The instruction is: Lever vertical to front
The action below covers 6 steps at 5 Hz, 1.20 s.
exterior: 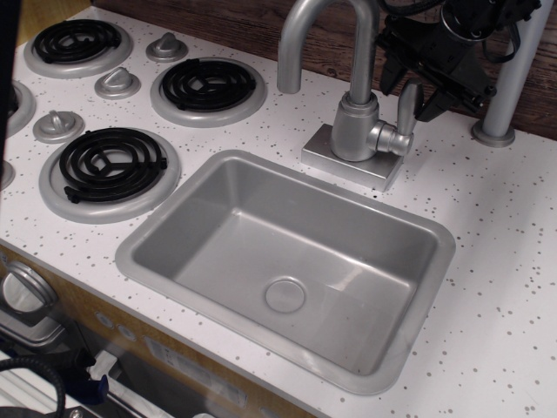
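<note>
The lever [408, 106] is a small silver paddle standing upright, joined by a short stub to the right side of the cylindrical faucet body [355, 129]. My black gripper [412, 87] hangs at the top right, just above and behind the lever. It is open, with one finger [390, 74] to the left of the paddle's top and the other finger [433, 103] to its right. I cannot tell whether either finger touches the paddle. Nothing is held.
The curved spout [300, 35] rises from the faucet's base [348, 161] behind the grey sink [152, 248]. A plain silver pole [509, 83] stands close to the right of the gripper. Burners [109, 165] and knobs [117, 83] lie to the left. A wooden wall runs behind.
</note>
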Available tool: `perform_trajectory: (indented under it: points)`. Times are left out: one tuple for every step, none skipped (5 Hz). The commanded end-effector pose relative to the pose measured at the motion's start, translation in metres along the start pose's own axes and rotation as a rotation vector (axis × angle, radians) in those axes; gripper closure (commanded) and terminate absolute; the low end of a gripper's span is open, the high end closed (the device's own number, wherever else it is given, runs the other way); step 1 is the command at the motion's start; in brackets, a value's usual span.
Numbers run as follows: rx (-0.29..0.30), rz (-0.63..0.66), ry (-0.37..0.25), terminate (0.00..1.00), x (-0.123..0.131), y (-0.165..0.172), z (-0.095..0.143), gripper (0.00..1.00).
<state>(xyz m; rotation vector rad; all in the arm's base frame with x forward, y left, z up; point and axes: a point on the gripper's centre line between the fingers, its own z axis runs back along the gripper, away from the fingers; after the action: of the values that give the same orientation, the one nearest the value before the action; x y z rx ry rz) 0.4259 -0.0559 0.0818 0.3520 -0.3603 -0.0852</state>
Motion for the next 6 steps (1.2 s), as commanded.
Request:
perform_trajectory:
  points:
    - [-0.029,0.056,-0.005,0.00,-0.001,0.010,0.013,1.00]
    - [-0.063,0.072,0.058,0.00,-0.017,0.002,0.010,1.00]
    - [-0.070,0.072,0.094,0.00,-0.027,0.000,0.010,1.00]
    - [-0.107,0.084,0.105,0.00,-0.034,-0.004,-0.002,1.00]
    - [-0.157,0.089,0.129,0.00,-0.041,-0.009,-0.015,1.00]
    - [-0.181,0.083,0.128,0.00,-0.043,-0.010,-0.023,1.00]
